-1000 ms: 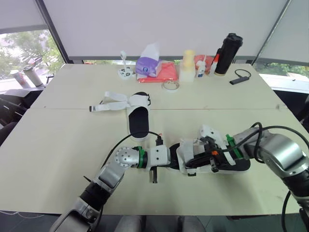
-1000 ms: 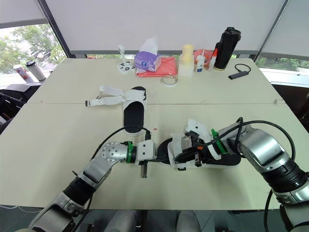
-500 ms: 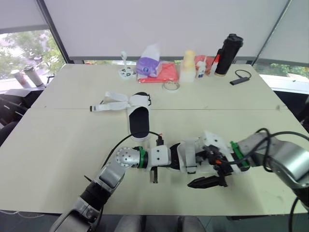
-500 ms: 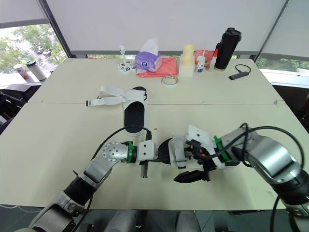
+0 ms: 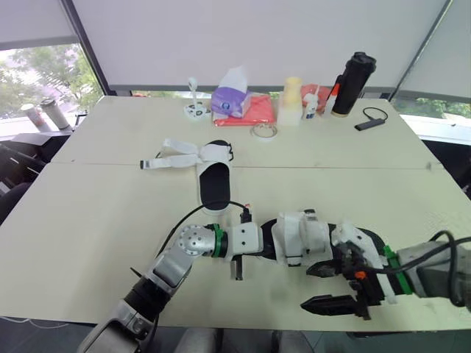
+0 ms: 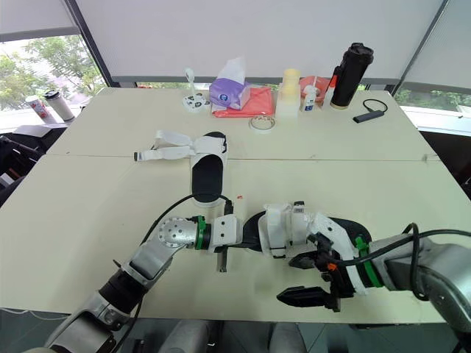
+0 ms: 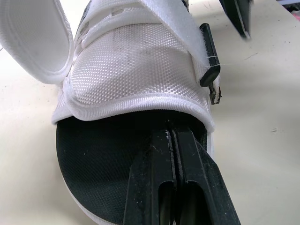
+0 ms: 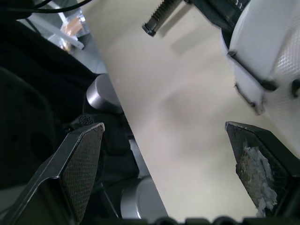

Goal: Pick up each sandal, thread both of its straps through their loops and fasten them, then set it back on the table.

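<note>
The near sandal, black sole with white mesh straps, lies at the table's front centre. My left gripper is shut and rests on the toe edge of its sole; the left wrist view shows the fingers resting on top of the black sole in front of the white upper, beside a black loop. My right gripper stands open just in front of that sandal, apart from it, its fingers spread wide. The second sandal lies further back with its white straps loose to the left.
Along the far edge stand a purple tissue box, a red cloth, a pale bottle, a black flask and a tape roll. The table's front edge runs right below my right gripper.
My right gripper has opened, let go of the near sandal's strap and drawn back toward the front edge. The left gripper stays shut on top of the toe.
</note>
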